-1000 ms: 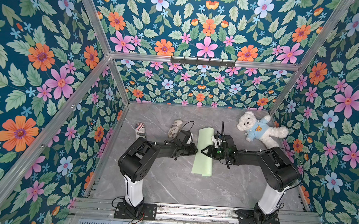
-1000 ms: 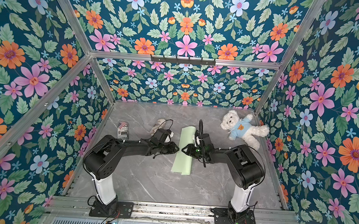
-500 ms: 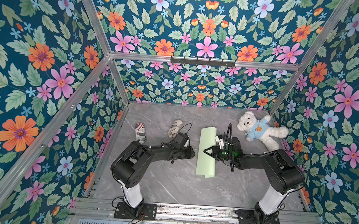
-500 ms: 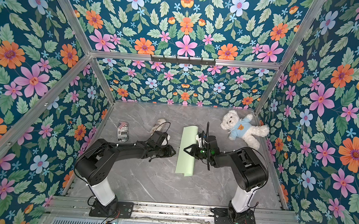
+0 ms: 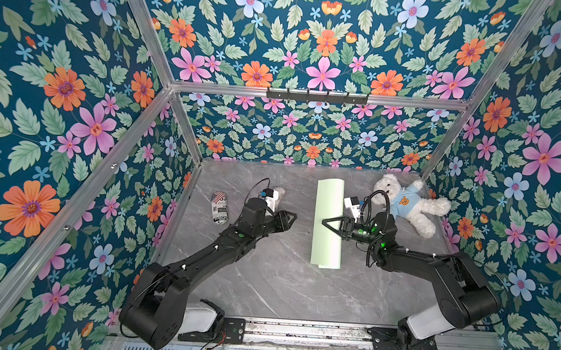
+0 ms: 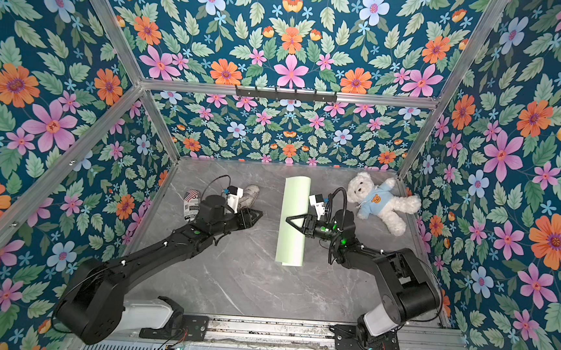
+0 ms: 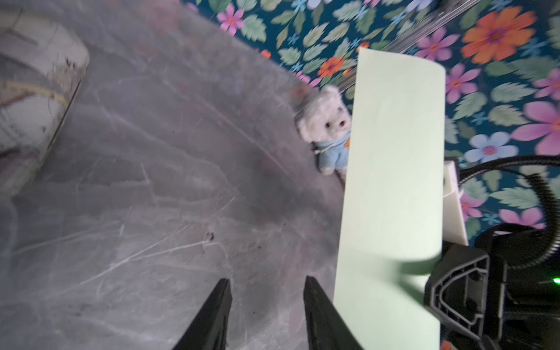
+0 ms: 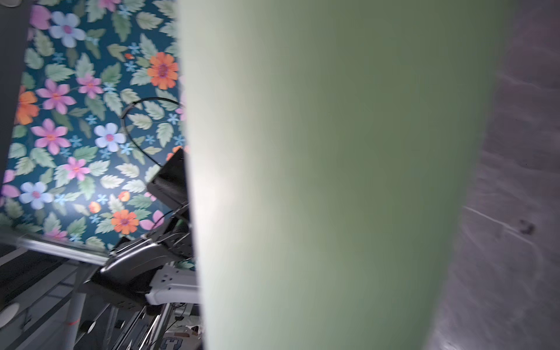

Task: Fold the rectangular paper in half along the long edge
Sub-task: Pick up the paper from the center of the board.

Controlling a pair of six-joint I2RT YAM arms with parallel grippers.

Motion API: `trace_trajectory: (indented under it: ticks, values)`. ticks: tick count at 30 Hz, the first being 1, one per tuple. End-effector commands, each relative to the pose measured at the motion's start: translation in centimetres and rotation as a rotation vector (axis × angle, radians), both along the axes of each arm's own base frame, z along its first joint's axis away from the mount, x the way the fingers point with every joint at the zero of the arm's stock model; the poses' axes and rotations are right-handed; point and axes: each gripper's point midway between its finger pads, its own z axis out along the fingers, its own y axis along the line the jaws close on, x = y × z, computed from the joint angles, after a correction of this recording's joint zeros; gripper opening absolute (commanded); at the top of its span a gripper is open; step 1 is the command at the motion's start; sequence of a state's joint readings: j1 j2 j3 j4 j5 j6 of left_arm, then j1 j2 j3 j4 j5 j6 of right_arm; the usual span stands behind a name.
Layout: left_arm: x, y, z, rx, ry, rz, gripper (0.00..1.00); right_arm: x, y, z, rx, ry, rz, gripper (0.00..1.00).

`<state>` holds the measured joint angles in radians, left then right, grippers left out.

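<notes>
The left gripper (image 7: 266, 280) has its jaws parted over bare tabletop (image 7: 151, 181), plain in its wrist view, with the rectangular paper (image 5: 326, 246) near them. The right gripper (image 5: 326, 222) reaches across that one curled sheet at mid-length. Its own wrist view is mostly green, so I cannot tell its grip. One teddy bear (image 5: 402, 204) and one can (image 5: 220, 208) lie farther out.

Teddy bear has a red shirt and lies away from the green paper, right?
No. The teddy bear has a light blue shirt, not red, as both top views show. It does lie away from the green paper.
</notes>
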<state>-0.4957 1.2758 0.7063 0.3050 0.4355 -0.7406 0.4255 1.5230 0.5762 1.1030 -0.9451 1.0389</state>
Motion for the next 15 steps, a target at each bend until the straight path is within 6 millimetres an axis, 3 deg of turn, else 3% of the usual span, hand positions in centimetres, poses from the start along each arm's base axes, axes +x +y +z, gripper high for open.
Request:
trace_trajectory:
  ticks: [1, 8, 11, 15]
  values:
    - [-0.6, -1.1, 6.3, -0.174, -0.146, -0.085, 0.45, -2.3, -0.4, 5.9, 0.127, -0.096, 0.082, 0.42]
    - [-2.8, -3.1, 13.9, -0.428, -0.258, -0.264, 0.47, -5.8, -1.7, 14.1, 0.25, -0.216, 0.144, 0.42]
    - [-3.9, -3.9, 16.3, -0.499, -0.291, -0.33, 0.47, -6.5, -2.1, 16.1, 0.268, -0.237, 0.151, 0.43]
    - [-5.2, -5.2, 18.5, -0.526, -0.321, -0.386, 0.49, -6.6, -2.1, 17.2, 0.272, -0.238, 0.15, 0.43]
